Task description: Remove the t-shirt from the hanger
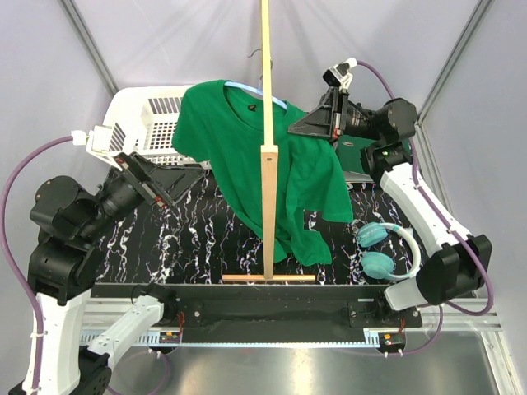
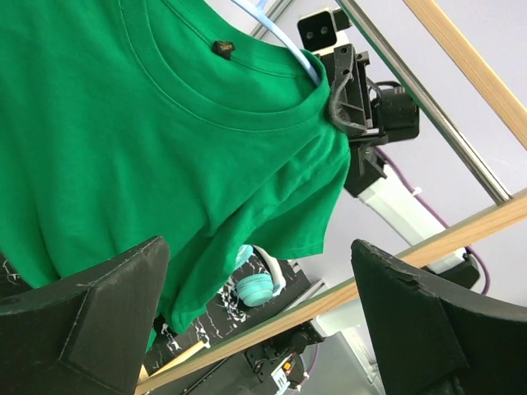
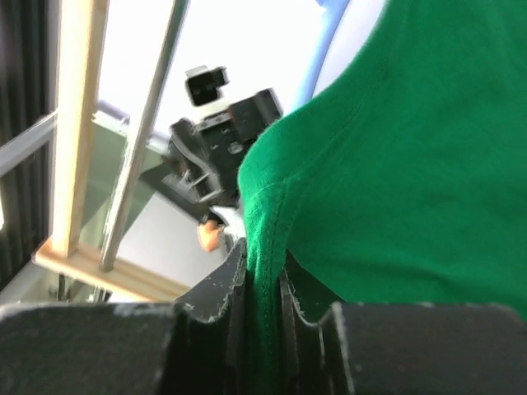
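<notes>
A green t-shirt (image 1: 247, 156) hangs on a light blue hanger (image 1: 247, 89) from the tall wooden stand (image 1: 268, 123). My right gripper (image 1: 298, 129) is shut on the shirt's right shoulder seam (image 3: 268, 239), by the hanger's end. In the right wrist view the fabric runs pinched between the two fingers, and the blue hanger (image 3: 325, 41) shows above. My left gripper (image 1: 191, 174) is open and empty, just left of the shirt's lower left side. In the left wrist view its fingers (image 2: 99, 317) frame the shirt (image 2: 148, 132), with the hanger (image 2: 284, 37) at the collar.
A white basket (image 1: 152, 115) stands at the back left behind the shirt. Teal headphones (image 1: 383, 247) lie on the black marbled mat (image 1: 206, 239) at the right. The stand's wooden foot (image 1: 268, 278) sits at the mat's near edge.
</notes>
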You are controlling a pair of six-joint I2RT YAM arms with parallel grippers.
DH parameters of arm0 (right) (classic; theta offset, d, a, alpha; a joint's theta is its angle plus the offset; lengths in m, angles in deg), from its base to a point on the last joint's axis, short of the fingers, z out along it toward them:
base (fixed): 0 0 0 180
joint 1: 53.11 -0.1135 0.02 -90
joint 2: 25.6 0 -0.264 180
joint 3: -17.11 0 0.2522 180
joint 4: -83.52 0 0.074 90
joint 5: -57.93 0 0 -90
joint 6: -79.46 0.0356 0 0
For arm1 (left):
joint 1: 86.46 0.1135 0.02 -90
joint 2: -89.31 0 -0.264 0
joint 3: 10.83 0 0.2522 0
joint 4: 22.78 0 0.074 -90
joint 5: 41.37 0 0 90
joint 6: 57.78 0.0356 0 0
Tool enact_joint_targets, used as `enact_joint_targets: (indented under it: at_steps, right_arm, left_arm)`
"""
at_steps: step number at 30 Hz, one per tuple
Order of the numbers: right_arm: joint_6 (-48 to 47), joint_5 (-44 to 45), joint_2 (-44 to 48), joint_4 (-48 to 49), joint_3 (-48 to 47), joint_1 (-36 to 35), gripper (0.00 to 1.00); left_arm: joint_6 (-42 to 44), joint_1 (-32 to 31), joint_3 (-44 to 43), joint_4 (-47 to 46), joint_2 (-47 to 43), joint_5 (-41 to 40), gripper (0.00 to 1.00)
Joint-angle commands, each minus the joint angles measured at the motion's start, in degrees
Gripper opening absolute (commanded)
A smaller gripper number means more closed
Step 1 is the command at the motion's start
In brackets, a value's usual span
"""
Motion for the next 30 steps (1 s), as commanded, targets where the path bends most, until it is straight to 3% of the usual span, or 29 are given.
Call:
enact_joint_targets:
  at_steps: [1, 2, 3, 5, 6, 7, 10, 13, 17, 24, 30]
  right_arm:
    - [-27.15, 3.95, 7.83, -25.84, -3.5, 0.52, 0.03]
    - [-43.41, 6.24, 8.55, -45.78, -7.6, 0.44, 0.1]
    - [-49.23, 8.61, 9.08, -52.59, -9.29, 0.44, 0.23]
    - [-59.69, 14.15, 9.7, -64.72, -12.89, 0.35, 0.35]
    - [-61.49, 15.3, 9.79, -67.05, -13.7, 0.44, 0.42]
    - [-62.81, 16.62, 9.96, -68.47, -14.31, 0.44, 0.55]
    - [-66.68, 19.42, 10.31, -72.86, -16.33, 0.44, 0.74]
    - [-74.22, 25.58, 9.44, -80.24, -22.64, -0.61, 0.85]
    - [-79.87, 34.2, 7.15, -92.54, -29.51, -2.63, 0.91]
    - [-81.89, 41.92, 8.82, -95.03, -30.05, -8.07, 0.98]
    - [-84.09, 46.59, 8.3, -95.99, -29.96, -11.86, 0.9]
  left_arm:
    - [1.15, 0.31, -0.63, -0.34, 0.68, -0.28, 0.97]
    - [1.41, 0.31, -0.63, -0.34, 0.51, -0.11, 0.97]
    - [1.5, 0.31, -0.54, -0.25, 0.33, -0.02, 0.97]
    - [2.11, 0.31, -0.37, -0.16, -0.02, -0.28, 0.97]
    - [2.11, 0.31, -0.19, -0.07, -0.28, -0.46, 0.97]
    - [2.29, 0.31, -0.02, -0.07, -0.46, -0.54, 0.97]
    - [2.73, 0.31, 0.51, 0.19, -0.55, -0.55, 0.97]
    - [3.08, 0.31, 0.86, 0.37, -0.55, -0.28, 0.98]
    - [3.69, 0.31, 0.78, 0.63, -0.46, -0.11, 0.98]
    - [4.14, 0.31, 1.56, 0.63, -0.02, 0.24, 0.98]
    - [4.22, 0.31, 1.31, 0.72, -0.02, 0.33, 0.98]
